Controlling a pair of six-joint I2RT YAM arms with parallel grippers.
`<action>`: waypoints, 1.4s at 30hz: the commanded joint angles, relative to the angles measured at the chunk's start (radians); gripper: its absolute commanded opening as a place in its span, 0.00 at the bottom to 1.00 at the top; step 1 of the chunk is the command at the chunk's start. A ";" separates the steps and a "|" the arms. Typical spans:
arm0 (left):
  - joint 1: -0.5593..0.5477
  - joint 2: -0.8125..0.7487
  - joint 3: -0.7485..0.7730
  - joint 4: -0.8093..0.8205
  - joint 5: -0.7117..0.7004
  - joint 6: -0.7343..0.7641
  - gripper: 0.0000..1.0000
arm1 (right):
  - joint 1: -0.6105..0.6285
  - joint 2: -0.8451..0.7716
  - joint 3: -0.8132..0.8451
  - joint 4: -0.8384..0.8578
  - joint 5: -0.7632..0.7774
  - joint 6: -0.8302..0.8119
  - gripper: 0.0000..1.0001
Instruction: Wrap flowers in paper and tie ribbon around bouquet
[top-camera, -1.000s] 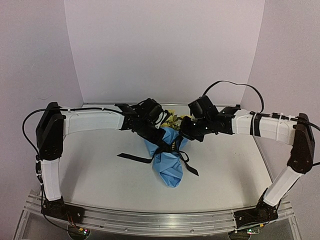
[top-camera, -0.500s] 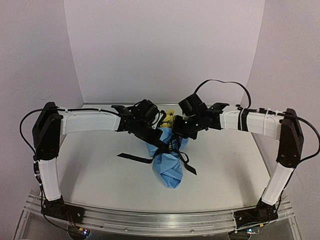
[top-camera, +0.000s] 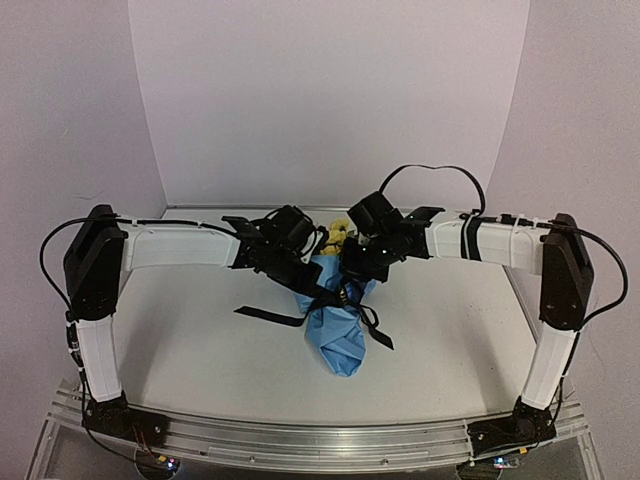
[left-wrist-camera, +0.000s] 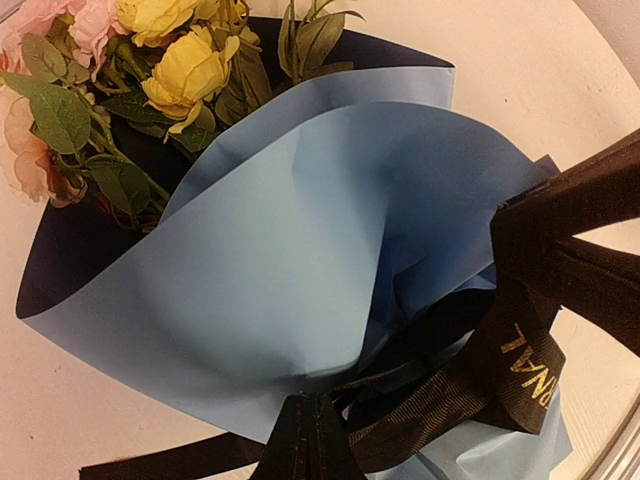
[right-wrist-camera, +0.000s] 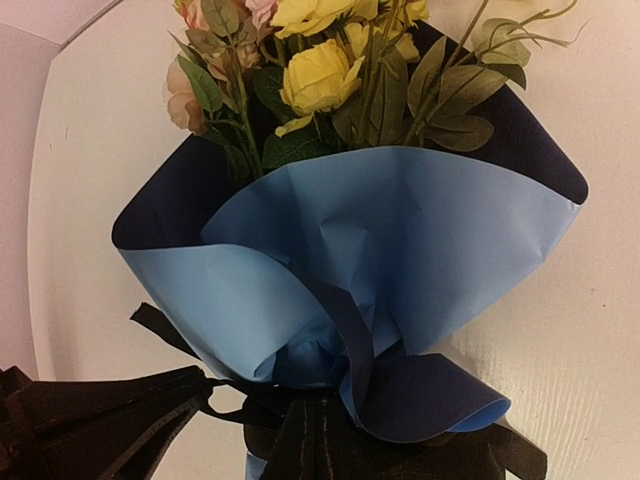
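Around light blue paper-wrapped bouquet (top-camera: 340, 335): 6 o'clock open over white tabletop (top-camera: 200, 370); black ribbon tails (top-camera: 268, 316) at 9, 4; left gripper (top-camera: 314, 285), right gripper (top-camera: 351, 279) crowd 12.

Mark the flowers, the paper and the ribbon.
flowers (right-wrist-camera: 318, 75): right wrist view, on a yellow bloom.
paper (right-wrist-camera: 430, 250): right wrist view, on its light blue face.
ribbon (left-wrist-camera: 520, 365): left wrist view, on the lettered stretch.

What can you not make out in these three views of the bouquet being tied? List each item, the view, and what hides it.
- Lower stems: every view, inside the paper.
- Ribbon knot: wrist views, partly cut off by the bottom edge; top view, too small.
- Ribbon lettering: left wrist view, folds hide all but a few letters.
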 joint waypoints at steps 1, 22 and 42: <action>0.006 -0.053 -0.003 0.041 0.010 -0.014 0.00 | 0.003 -0.034 0.015 -0.024 0.027 -0.029 0.10; 0.006 -0.039 0.015 0.037 0.023 -0.009 0.00 | -0.041 -0.402 -0.440 0.045 0.046 0.027 0.45; 0.006 -0.041 0.024 0.023 0.019 -0.005 0.00 | -0.041 -0.243 -0.674 0.515 -0.185 0.235 0.37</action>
